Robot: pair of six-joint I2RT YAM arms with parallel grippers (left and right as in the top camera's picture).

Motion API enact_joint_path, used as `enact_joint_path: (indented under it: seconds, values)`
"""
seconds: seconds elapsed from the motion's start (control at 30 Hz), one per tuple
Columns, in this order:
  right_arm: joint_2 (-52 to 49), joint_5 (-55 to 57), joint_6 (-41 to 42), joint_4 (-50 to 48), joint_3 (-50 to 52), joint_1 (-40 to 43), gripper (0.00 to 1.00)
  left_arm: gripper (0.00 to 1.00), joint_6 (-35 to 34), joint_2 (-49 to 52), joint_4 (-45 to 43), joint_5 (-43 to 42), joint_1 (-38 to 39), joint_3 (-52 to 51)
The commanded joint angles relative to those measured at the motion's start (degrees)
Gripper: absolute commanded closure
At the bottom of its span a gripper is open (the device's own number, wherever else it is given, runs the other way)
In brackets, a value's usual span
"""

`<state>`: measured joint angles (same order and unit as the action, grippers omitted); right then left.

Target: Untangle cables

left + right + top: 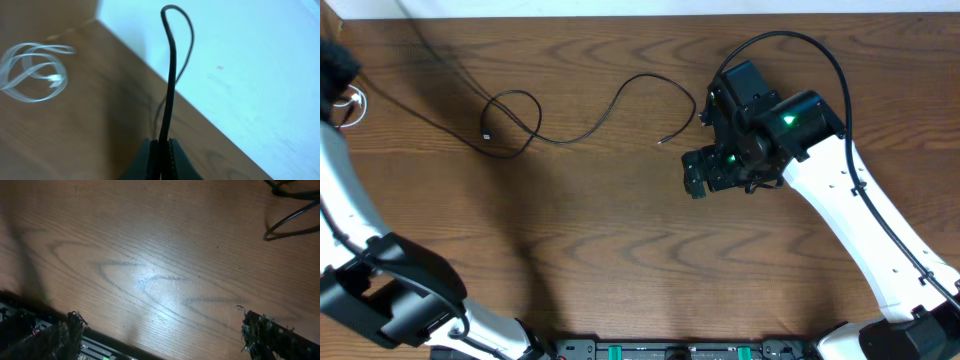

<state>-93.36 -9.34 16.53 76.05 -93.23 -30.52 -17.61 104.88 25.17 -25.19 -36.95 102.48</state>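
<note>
A black cable (620,100) lies across the middle of the table, with a loose loop (512,122) at its left and a plug end (665,140) at its right. A second thin black line (445,58) runs from the loop toward the far left edge. The white cable (356,104) lies coiled at the far left and shows in the left wrist view (35,70). My left gripper (332,70) is shut on a black cable (171,75) that rises from its jaws (162,145) into a narrow bend. My right gripper (162,330) is open and empty, just right of the plug end (705,175).
The table's far edge (150,65) runs close by the left gripper, with pale floor beyond it. The robot base rail (670,350) lines the near edge. A thicker black cord (292,217) curves through the top right of the right wrist view.
</note>
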Motion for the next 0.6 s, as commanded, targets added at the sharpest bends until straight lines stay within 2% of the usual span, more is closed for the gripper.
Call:
enact_joint_path:
  seconds: [0.0, 0.1, 0.2, 0.23, 0.27, 0.3, 0.33, 0.57]
  values:
    - [0.1, 0.0, 0.8, 0.0, 0.3, -0.3, 0.01, 0.93, -0.7, 1.4, -4.8, -1.2, 5.8, 0.2]
    - [0.1, 0.0, 0.8, 0.0, 0.3, -0.3, 0.01, 0.93, -0.3, 3.3, -11.8, -0.9, 9.7, 0.2]
    - [0.1, 0.0, 0.8, 0.0, 0.3, -0.2, 0.01, 0.92, -0.3, 6.1, -13.9, 4.8, 12.9, 0.2]
    - [0.1, 0.0, 0.8, 0.0, 0.3, -0.2, 0.01, 0.83, -0.3, 7.1, -13.4, 6.6, 13.6, 0.2]
    - [0.1, 0.0, 0.8, 0.0, 0.3, -0.3, 0.01, 0.55, -0.3, 8.5, -12.4, 8.3, 14.3, 0.2]
    - [0.1, 0.0, 0.8, 0.0, 0.3, -0.3, 0.01, 0.08, -0.3, 9.8, -11.4, 9.4, 14.8, 0.2]
    - [0.1, 0.0, 0.8, 0.0, 0.3, -0.3, 0.01, 0.03, -0.3, 11.2, -10.0, 10.4, 15.1, 0.2]
    - [0.1, 0.0, 0.8, 0.0, 0.3, -0.3, 0.01, 0.03, 2.0, 14.6, -0.5, 10.9, 14.9, 0.2]
